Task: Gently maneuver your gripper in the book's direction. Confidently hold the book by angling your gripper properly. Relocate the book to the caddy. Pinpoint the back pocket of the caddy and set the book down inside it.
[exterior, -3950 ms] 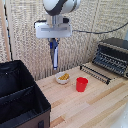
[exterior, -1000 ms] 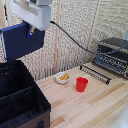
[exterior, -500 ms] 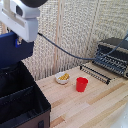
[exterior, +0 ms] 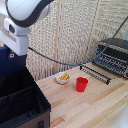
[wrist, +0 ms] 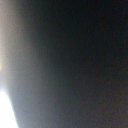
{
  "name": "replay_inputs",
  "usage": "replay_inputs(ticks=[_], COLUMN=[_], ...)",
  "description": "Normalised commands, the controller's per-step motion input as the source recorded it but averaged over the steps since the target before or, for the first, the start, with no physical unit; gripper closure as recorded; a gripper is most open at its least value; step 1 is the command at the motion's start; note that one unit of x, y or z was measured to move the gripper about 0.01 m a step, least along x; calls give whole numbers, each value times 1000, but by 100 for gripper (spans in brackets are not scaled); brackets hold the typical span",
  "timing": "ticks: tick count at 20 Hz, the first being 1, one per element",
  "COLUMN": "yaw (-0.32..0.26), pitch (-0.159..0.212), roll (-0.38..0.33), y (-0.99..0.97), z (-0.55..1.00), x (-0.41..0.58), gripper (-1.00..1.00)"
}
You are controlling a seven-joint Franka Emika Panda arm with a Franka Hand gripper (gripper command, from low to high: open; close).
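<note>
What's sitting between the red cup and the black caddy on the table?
In the exterior view, a small bowl sits between the red cup and the caddy.

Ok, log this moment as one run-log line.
phase: carry | claw: over caddy, fingers hidden | book: navy, hanging from claw, not yet in pocket | wrist view: dark blur

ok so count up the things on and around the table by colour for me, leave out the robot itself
Black: 2, the caddy and the toaster oven
Red: 1, the cup
Navy blue: 1, the book, hanging from the gripper
White: 1, the small bowl with yellow contents
Dark metal: 1, the wire rack in front of the oven
Total: 6
</note>
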Motion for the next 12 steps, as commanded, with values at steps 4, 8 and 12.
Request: replay_inputs(ticks=[4, 8, 12], yaw=[-66, 54, 12], pitch=[67, 61, 49], roll=[-8, 0, 16], y=[263, -10, -37], z=[34, 254, 322], x=[381, 209, 213], gripper=[-100, -100, -100])
